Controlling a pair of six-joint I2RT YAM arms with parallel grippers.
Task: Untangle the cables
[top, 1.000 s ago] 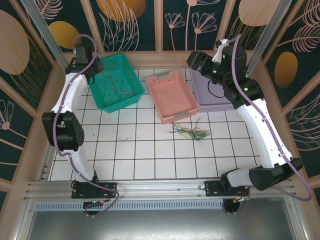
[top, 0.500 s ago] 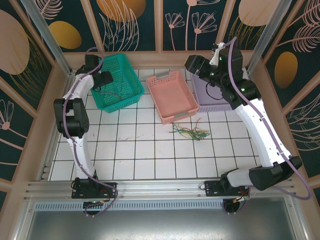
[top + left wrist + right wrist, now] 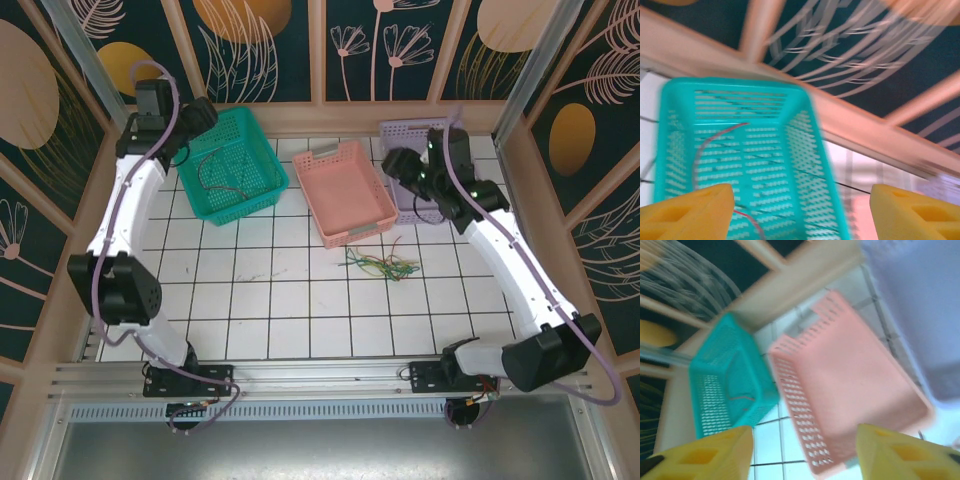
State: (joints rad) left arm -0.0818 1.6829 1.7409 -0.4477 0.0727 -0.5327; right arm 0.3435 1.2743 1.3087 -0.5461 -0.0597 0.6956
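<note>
The tangled cables (image 3: 380,265), thin green, yellow and orange wires, lie on the white tiles in front of the pink basket (image 3: 345,195). Another thin reddish wire (image 3: 222,178) lies inside the teal basket (image 3: 228,165); in the left wrist view the same red wire (image 3: 705,150) curves over the teal basket's floor (image 3: 765,165). My left gripper (image 3: 203,116) hangs above that basket's far left corner, and its yellow fingers (image 3: 690,212) stand open around nothing. My right gripper (image 3: 394,163) hovers between the pink and lilac baskets, open and empty, fingers (image 3: 900,452) apart.
A lilac basket (image 3: 420,140) stands at the back right, beside the pink one. Wooden rails and patterned panels wall in the tiled floor (image 3: 280,300) on three sides. Both arm bases sit along the near metal rail (image 3: 320,375).
The left arm has swung back and up from over the teal basket to its far left corner. The right arm has dropped lower and nearer, uncovering the lilac basket.
</note>
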